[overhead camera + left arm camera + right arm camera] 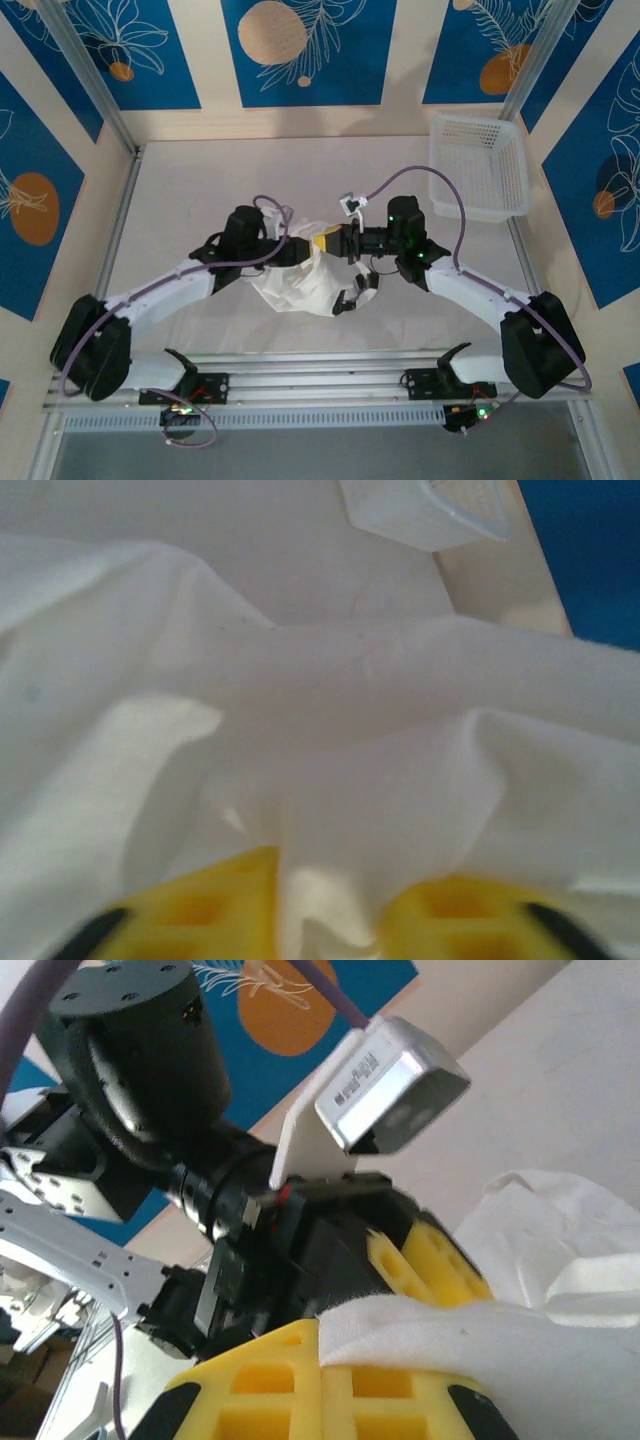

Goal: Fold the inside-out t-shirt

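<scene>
With the crumpled thin white fabric t-shirt [290, 285] bunched mid-way across the pale table [200, 190], and the left gripper [330, 920] still closing and right gripper [322, 1360] pinched shut on its folds, it seems best to draw them apart slowly under even tension.

White t-shirt [290, 285] with a black print, thin and wrinkled, bunched into a crumpled heap. Located near the centre of the table [200, 180], upper part raised into draped folds, lower part resting on it.

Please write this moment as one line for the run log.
t-shirt: bunched, not folded | left claw: closing on t-shirt | right claw: shut on t-shirt | basket: far right, apart from t-shirt
</scene>
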Available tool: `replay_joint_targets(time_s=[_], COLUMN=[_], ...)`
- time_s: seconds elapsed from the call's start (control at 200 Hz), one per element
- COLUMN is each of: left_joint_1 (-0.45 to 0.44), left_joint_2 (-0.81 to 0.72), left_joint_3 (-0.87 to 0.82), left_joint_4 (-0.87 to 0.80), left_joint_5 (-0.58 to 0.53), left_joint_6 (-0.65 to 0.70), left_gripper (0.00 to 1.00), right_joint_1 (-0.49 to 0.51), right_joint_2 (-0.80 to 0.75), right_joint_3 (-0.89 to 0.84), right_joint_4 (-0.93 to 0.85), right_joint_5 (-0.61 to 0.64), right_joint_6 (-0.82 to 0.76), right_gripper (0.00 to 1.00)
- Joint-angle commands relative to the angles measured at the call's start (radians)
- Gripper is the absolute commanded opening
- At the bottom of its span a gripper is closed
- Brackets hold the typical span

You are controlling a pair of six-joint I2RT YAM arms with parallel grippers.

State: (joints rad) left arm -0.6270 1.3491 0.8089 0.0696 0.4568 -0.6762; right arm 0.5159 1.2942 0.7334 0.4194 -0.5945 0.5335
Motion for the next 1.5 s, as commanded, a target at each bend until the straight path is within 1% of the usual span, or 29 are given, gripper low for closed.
replay_joint_targets(time_s=[0.0,0.045,0.085,0.19,0.215,0.255,0.33,0.42,0.49,0.555,0.59,0.62,0.665,0.72,0.765,0.88,0.95,1.015,1.055,1.095,1.115,1.135,1.165,1.185,1.24,1.315,1.355,1.43,1.495], left_joint_1=[-0.005,0.014,0.033,0.055,0.055,0.055,0.057,0.063,0.067,0.067,0.067,0.067,0.067,0.067,0.067,0.067,0.067,0.067,0.067,0.067,0.067,0.067,0.067,0.068,0.073,0.094,0.109,0.127,0.136], left_joint_2=[-0.001,-0.028,-0.056,-0.118,-0.129,-0.142,-0.163,-0.169,-0.163,-0.157,-0.157,-0.156,-0.158,-0.162,-0.165,-0.174,-0.182,-0.192,-0.198,-0.201,-0.204,-0.205,-0.206,-0.207,-0.206,-0.171,-0.128,-0.04,0.014], left_joint_3=[0.053,0.048,0.044,0.062,0.071,0.084,0.105,0.115,0.106,0.098,0.096,0.096,0.097,0.098,0.096,0.096,0.095,0.088,0.084,0.087,0.088,0.091,0.096,0.101,0.109,0.123,0.142,0.171,0.17], left_joint_4=[0.092,0.087,0.089,0.079,0.066,0.046,-0.031,-0.102,-0.091,-0.066,-0.059,-0.06,-0.067,-0.08,-0.086,-0.108,-0.134,-0.122,-0.111,-0.11,-0.114,-0.119,-0.133,-0.144,-0.174,-0.203,-0.214,-0.18,-0.107], left_joint_5=[0.052,0.056,0.072,0.133,0.142,0.15,0.125,0.092,0.109,0.136,0.148,0.153,0.154,0.145,0.14,0.117,0.088,0.088,0.091,0.093,0.092,0.092,0.089,0.084,0.063,0.003,-0.025,-0.014,0.027], left_joint_6=[-0.028,-0.04,-0.056,-0.079,-0.078,-0.075,-0.033,0.017,0.016,0.012,0.014,0.018,0.025,0.031,0.033,0.041,0.046,0.038,0.031,0.03,0.034,0.039,0.049,0.058,0.087,0.156,0.196,0.251,0.255], left_gripper=[0.0,0.0,0.0,0.0,0.0,0.0,0.0,0.0,0.0,0.0,0.0,0.0,0.0,0.0,0.0,0.0,0.0,0.0,0.0,0.0,0.0,0.0,0.0,0.0,0.0,0.0,0.0,0.0,0.1], right_joint_1=[-0.059,-0.104,-0.142,-0.191,-0.193,-0.196,-0.2,-0.193,-0.161,-0.103,-0.064,-0.035,0.006,0.045,0.066,0.097,0.128,0.139,0.141,0.14,0.141,0.141,0.141,0.141,0.139,0.124,0.114,0.097,0.096], right_joint_2=[0.005,0.016,0.036,0.117,0.134,0.149,0.142,0.069,-0.025,-0.119,-0.158,-0.186,-0.211,-0.225,-0.222,-0.198,-0.191,-0.173,-0.157,-0.141,-0.133,-0.127,-0.123,-0.125,-0.146,-0.174,-0.182,-0.187,-0.193], right_joint_3=[-0.025,-0.069,-0.109,-0.176,-0.177,-0.169,-0.145,-0.14,-0.154,-0.183,-0.202,-0.217,-0.234,-0.239,-0.228,-0.185,-0.176,-0.164,-0.162,-0.171,-0.177,-0.181,-0.185,-0.186,-0.188,-0.183,-0.171,-0.154,-0.149], right_joint_4=[-0.028,-0.019,0.006,0.044,0.036,0.007,-0.051,-0.074,-0.087,-0.082,-0.065,-0.047,-0.023,-0.007,-0.008,-0.008,-0.001,-0.026,-0.044,-0.043,-0.04,-0.035,-0.034,-0.038,-0.041,-0.031,-0.013,0.056,0.112], right_joint_5=[0.147,0.193,0.201,0.199,0.185,0.154,0.116,0.109,0.187,0.286,0.333,0.357,0.368,0.38,0.398,0.402,0.394,0.394,0.406,0.433,0.452,0.471,0.489,0.494,0.47,0.33,0.255,0.148,0.109], right_joint_6=[0.083,0.122,0.129,0.055,0.032,0.01,0.019,0.01,-0.066,-0.224,-0.322,-0.409,-0.528,-0.62,-0.65,-0.645,-0.681,-0.706,-0.725,-0.748,-0.755,-0.758,-0.761,-0.759,-0.736,-0.667,-0.592,-0.431,-0.356], right_gripper=[0.0,0.0,0.0,0.0,0.02,0.08,0.26,0.35,0.41,0.48,0.54,0.59,0.63,0.7,0.72,0.73,0.74,0.75,0.69,0.58,0.49,0.36,0.13,0.0,0.0,0.0,0.0,0.0,0.0])
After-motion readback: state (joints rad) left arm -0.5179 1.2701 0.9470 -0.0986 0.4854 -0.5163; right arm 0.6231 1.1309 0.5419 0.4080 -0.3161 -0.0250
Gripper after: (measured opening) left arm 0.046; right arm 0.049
